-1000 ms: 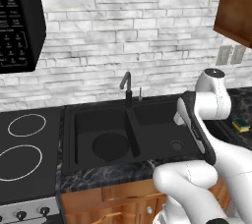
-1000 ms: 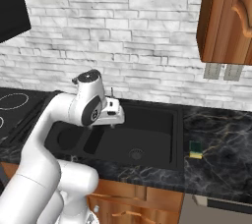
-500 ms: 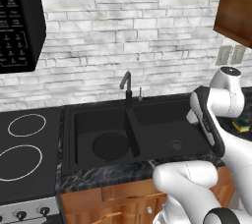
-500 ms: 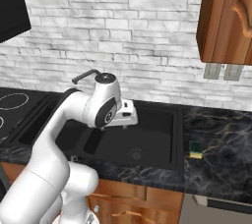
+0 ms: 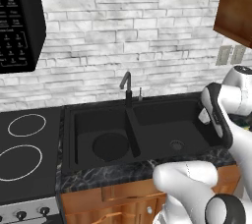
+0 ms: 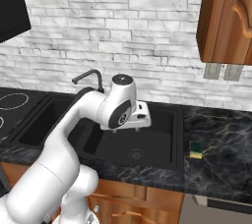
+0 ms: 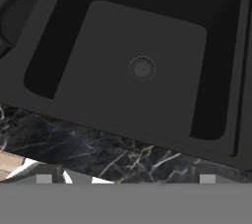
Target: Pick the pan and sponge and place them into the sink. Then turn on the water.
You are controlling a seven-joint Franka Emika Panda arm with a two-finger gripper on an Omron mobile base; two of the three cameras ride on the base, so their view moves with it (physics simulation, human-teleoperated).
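The black pan (image 5: 110, 145) lies flat in the left basin of the black sink (image 5: 147, 159), and its rim shows in the hand view's top left corner (image 7: 15, 19). On the marble counter right of the sink (image 6: 162, 161) rests the yellow sponge (image 6: 196, 150) with its green top. My gripper (image 6: 141, 120) hangs open and holds nothing above the right basin's front part, left of the sponge. In the hand view the gripper (image 7: 125, 179) looks down on the right drain (image 7: 142, 67) and the sink's front rim. No water is in view at the faucet (image 5: 127, 84).
A stovetop (image 5: 24, 144) with white-ringed burners lies left of the sink. A microwave (image 5: 17, 21) hangs above it, and wooden cabinets (image 6: 226, 19) hang at the upper right. The dark marble counter (image 6: 221, 159) stretches right of the sponge, with wall outlets (image 6: 220, 71) behind.
My arm has swung to the right, carrying the hand from over the sink's middle to over the right basin, nearer the sponge. The gripper stayed open; pan and sponge have not moved.
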